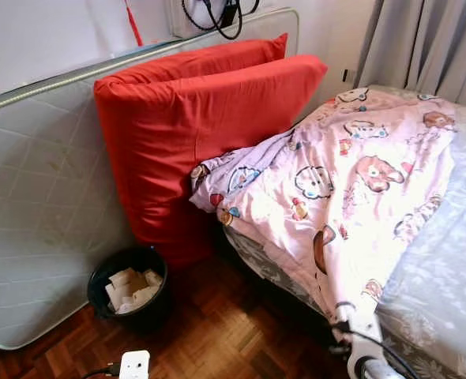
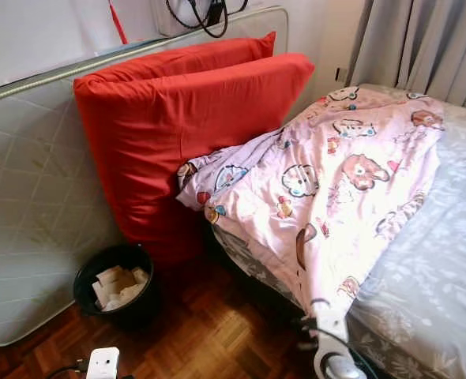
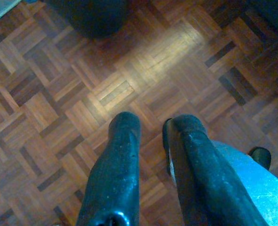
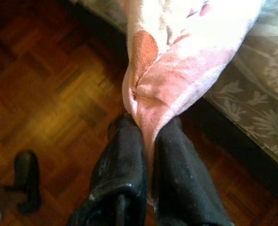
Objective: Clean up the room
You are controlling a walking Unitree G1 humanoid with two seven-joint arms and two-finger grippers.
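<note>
Blanket [image 1: 351,181]: pale pink w/ cartoon bears + cats, rumpled, spread diagonally across bed [image 1: 446,260], which has a grey floral sheet. One corner droops over bed's near edge, drawn into a tight twisted bunch w/ an orange-brown patch.

Right pincer [image 4: 148,134]: fingers closed tight on that bunched corner, fabric squeezed between them, just off bed edge above wood floor [image 1: 217,339].

Left pincer [image 3: 151,129]: held low over floor, fingers apart w/ narrow gap, holding nothing.

One folded red cushion [image 1: 201,126] upright at head of bed, leaning on grey quilted mattress [image 1: 35,205] stood against wall. Blanket's upper edge touches cushion.

Black bin [image 1: 130,288] w/ crumpled paper on floor, just beside cushion + mattress. White part of left arm near bin.
</note>
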